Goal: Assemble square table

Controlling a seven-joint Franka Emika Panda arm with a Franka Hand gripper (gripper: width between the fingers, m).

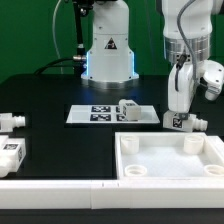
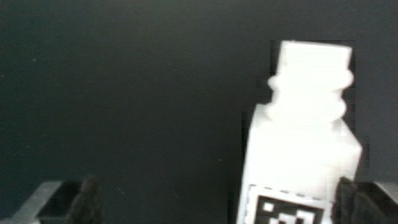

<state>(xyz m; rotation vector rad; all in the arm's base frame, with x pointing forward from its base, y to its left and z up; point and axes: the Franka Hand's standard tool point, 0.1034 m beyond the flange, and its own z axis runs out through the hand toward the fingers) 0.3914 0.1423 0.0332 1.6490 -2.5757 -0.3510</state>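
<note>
The square table top (image 1: 170,178), a white tray with a raised rim and corner sockets, lies at the front right. Just behind its far rim lies a white tagged leg (image 1: 188,122). My gripper (image 1: 180,110) hangs right over it, open. In the wrist view the leg (image 2: 302,130) runs between the wide-apart fingertips (image 2: 64,200), close to one finger and touching neither; the gripper (image 2: 214,205) holds nothing. Another leg (image 1: 128,108) rests on the marker board (image 1: 92,114). Two more legs (image 1: 10,120) (image 1: 10,154) lie at the exterior view's left.
A long white bar (image 1: 90,190) runs along the table's front edge. The robot base (image 1: 108,55) stands at the back centre behind the marker board. Black tabletop shows between the left legs and the table top.
</note>
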